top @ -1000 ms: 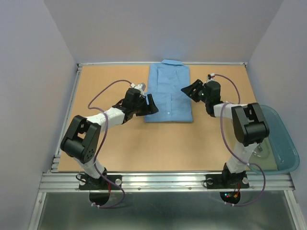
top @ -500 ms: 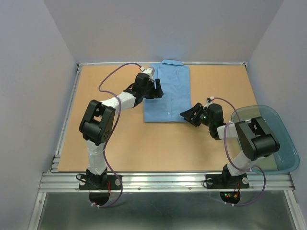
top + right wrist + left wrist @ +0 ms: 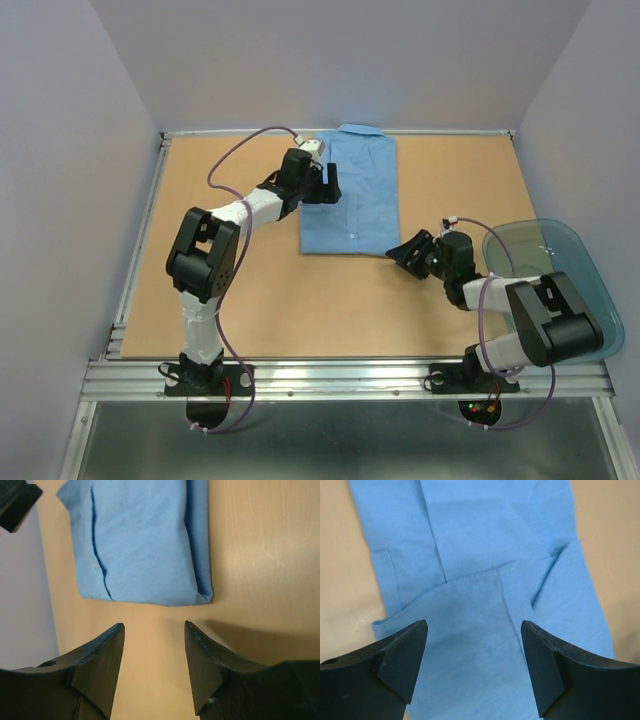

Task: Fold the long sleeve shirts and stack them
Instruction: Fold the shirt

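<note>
One folded light blue shirt (image 3: 350, 195) lies flat on the tabletop (image 3: 260, 300), collar at its far end. Left gripper (image 3: 327, 182) hangs over the shirt's left edge, jaws spread wide with nothing between them; its wrist view shows overlapping folded layers of cloth below. Right gripper (image 3: 402, 250) sits just off the shirt's near right corner, above bare tabletop, jaws parted and empty. Translucent teal tub (image 3: 560, 255) stands to the right of the shirt, well apart from it.

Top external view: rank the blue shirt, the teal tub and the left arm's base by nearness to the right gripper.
1. Blue shirt: near corner just beside the right gripper.
2. Teal tub: at the table's right edge.
3. Left arm's base: near left corner.
</note>
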`<state>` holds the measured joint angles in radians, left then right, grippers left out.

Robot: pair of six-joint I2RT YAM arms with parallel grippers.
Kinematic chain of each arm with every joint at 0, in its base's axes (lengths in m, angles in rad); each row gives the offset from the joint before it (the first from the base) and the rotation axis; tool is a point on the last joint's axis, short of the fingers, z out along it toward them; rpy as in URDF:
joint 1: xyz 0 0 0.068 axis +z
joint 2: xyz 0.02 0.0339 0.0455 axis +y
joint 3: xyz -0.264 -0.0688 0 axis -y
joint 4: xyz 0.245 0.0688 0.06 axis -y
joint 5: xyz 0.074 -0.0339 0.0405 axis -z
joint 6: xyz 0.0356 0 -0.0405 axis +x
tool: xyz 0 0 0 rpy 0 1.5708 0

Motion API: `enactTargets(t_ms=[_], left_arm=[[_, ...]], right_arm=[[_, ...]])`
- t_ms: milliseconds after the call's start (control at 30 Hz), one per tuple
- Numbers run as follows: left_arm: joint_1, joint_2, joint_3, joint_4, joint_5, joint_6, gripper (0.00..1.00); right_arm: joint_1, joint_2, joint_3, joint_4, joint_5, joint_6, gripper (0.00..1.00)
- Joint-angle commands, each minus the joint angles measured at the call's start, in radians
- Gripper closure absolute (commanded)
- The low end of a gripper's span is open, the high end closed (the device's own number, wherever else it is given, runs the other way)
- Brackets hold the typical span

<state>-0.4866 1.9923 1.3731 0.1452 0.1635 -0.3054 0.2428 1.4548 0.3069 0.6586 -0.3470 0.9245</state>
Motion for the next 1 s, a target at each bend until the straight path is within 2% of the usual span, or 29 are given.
enactTargets(t_ms=[0,100,167,300,433,567,700,767,867,967], left_arm=[[0.009,-0.158,0.024,0.044,-0.089,0.135,0.11],[0.032,-0.11,0.095,0.01,-0.091,0.167,0.09],[0.042,-0.055,0.157,-0.007,-0.064,0.176,0.09],[0.043,0.022,0.233,-0.018,-0.038,0.195,0.1],[0.043,0.094,0.293,-0.021,-0.024,0.207,0.14],[0.045,0.192,0.359,-0.033,0.001,0.207,0.15],[0.045,0.258,0.411,-0.053,0.022,0.178,0.18],[0.045,0.267,0.406,-0.056,0.021,0.157,0.19],[0.045,0.257,0.354,-0.075,0.034,0.105,0.22],[0.045,0.223,0.278,-0.102,0.005,0.026,0.23]], right_arm=[[-0.002,-0.111,0.179,-0.265,0.101,-0.196,0.43],[-0.002,-0.085,0.351,-0.393,0.175,-0.326,0.48],[-0.004,-0.021,0.432,-0.424,0.197,-0.403,0.56],[-0.011,0.093,0.636,-0.461,0.207,-0.481,0.67],[-0.022,0.238,0.785,-0.481,0.2,-0.553,0.69],[-0.027,0.37,0.901,-0.482,0.213,-0.593,0.66],[-0.027,0.501,0.975,-0.485,0.16,-0.602,0.63],[-0.025,0.516,0.979,-0.485,0.154,-0.599,0.63],[-0.022,0.552,0.95,-0.487,0.134,-0.596,0.63],[-0.005,0.517,0.867,-0.487,0.141,-0.579,0.62]])
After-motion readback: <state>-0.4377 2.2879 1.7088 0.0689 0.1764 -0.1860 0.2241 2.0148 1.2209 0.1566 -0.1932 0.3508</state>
